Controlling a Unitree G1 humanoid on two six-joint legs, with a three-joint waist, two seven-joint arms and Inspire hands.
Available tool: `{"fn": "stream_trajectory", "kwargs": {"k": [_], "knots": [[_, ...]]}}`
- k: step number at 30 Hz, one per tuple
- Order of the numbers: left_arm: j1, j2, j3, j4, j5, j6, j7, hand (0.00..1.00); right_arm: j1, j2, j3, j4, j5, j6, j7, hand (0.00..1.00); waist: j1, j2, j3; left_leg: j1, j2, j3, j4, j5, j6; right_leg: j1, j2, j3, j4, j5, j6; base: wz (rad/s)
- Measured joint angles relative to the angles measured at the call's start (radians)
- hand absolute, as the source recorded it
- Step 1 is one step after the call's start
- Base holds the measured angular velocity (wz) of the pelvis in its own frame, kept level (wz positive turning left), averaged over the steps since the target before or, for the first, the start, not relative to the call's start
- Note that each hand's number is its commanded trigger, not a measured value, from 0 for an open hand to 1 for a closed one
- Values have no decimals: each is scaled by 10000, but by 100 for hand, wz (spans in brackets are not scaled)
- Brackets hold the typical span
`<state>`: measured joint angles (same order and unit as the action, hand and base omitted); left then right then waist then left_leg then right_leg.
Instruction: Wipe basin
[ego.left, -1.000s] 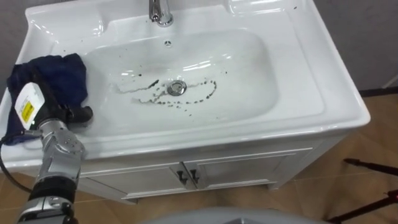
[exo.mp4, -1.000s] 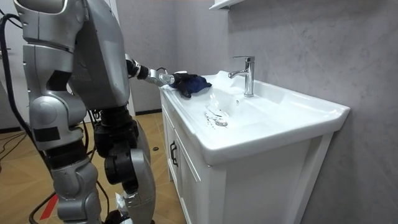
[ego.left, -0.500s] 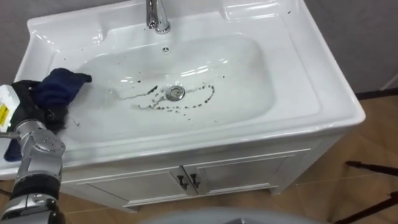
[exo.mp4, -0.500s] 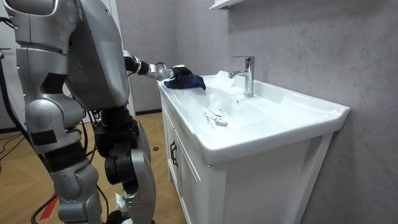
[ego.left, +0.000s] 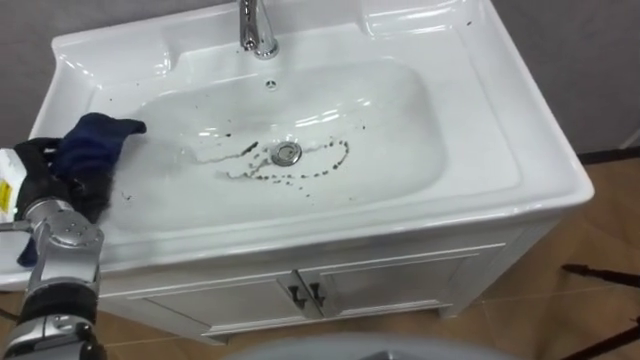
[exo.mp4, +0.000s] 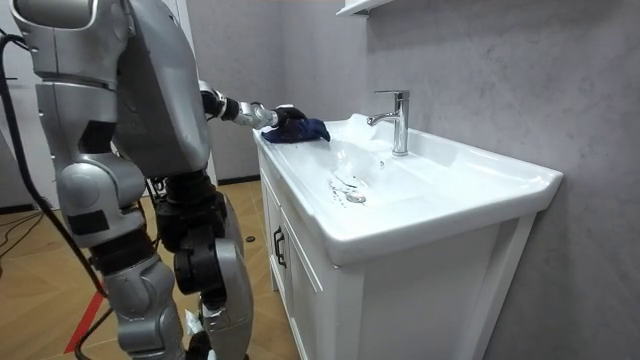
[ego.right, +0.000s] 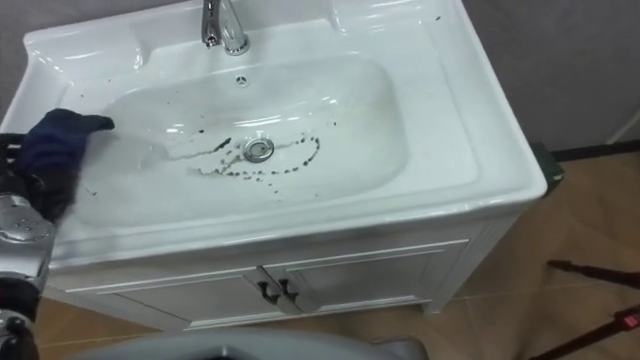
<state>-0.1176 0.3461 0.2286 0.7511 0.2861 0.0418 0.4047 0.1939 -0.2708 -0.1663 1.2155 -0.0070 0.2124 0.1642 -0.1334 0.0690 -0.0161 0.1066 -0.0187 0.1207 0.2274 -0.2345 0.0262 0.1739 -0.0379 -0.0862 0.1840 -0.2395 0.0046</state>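
Note:
The white basin (ego.left: 500, 130) has a trail of dark specks (ego.left: 300, 173) round its drain (ego.left: 287, 153), below the chrome tap (ego.left: 258, 28). At the basin's left rim my left hand (ego.left: 40, 178) is shut on a bunched dark blue cloth (ego.left: 95, 140). The cloth's free end points toward the bowl. In the room view the left hand (exo.mp4: 262, 115) holds the cloth (exo.mp4: 303, 129) just over the basin's far left corner. I stand close in front of the cabinet.
Under the basin is a white cabinet with two doors and dark handles (ego.left: 305, 295). A grey wall stands behind the tap, with a shelf (exo.mp4: 360, 6) above. Wooden floor lies to the right, where a dark object (ego.right: 541, 162) sits by the cabinet.
The cloth lay spread on the left rim under my left hand. The fingers have since curled round it, bunching it and lifting it a little. The eye views shifted slightly.

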Motion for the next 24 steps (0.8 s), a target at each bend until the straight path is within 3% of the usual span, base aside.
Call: {"fn": "stream_trajectory", "kwargs": {"k": [6, 10, 13, 16, 19, 24], "knots": [[57, -258, -524, -722, 11, 26, -92, 100, -468, 3, 7, 15, -14, -161, -127, 0, -5, 51, 58, -368, -107, -474, 225, 21, 34, -2, -81, -516, 7, -76, 17, 27], [539, -333, -941, -2022, 105, 197, -232, 100, -768, 22, 351, 106, 441, -509, -224, 0, 42, 113, 122, -604, -143, -673, 354, 21, 35, -133, -82, -680, -38, -69, 17, 13], [717, -561, -1019, -2957, 303, 264, -223, 100, -892, 189, 476, 298, 811, -752, -382, 0, 96, 131, 196, -672, -136, -704, 405, 21, 34, -129, -80, -793, -54, -72, 16, 12], [825, -652, -1078, -4024, 520, 224, -191, 100, -889, 345, 478, 484, 1493, -1070, -426, 0, 268, -6, 303, -693, -129, -693, 402, 22, 31, -97, -60, -798, -147, -65, 4, 0], [833, -651, -1085, -4837, 804, 123, 78, 100, -809, 346, 472, 704, 1623, -1263, -423, 0, 328, -56, 296, -700, -138, -690, 394, 18, 29, -100, -65, -789, -154, -64, 6, 0], [834, -649, -1115, -5488, 1450, -55, 387, 100, -591, 339, 476, 752, 1615, -1337, -416, 0, 337, 66, 228, -607, -124, -676, 336, 18, 28, -50, -61, -788, -149, -55, 2, 0]]}}
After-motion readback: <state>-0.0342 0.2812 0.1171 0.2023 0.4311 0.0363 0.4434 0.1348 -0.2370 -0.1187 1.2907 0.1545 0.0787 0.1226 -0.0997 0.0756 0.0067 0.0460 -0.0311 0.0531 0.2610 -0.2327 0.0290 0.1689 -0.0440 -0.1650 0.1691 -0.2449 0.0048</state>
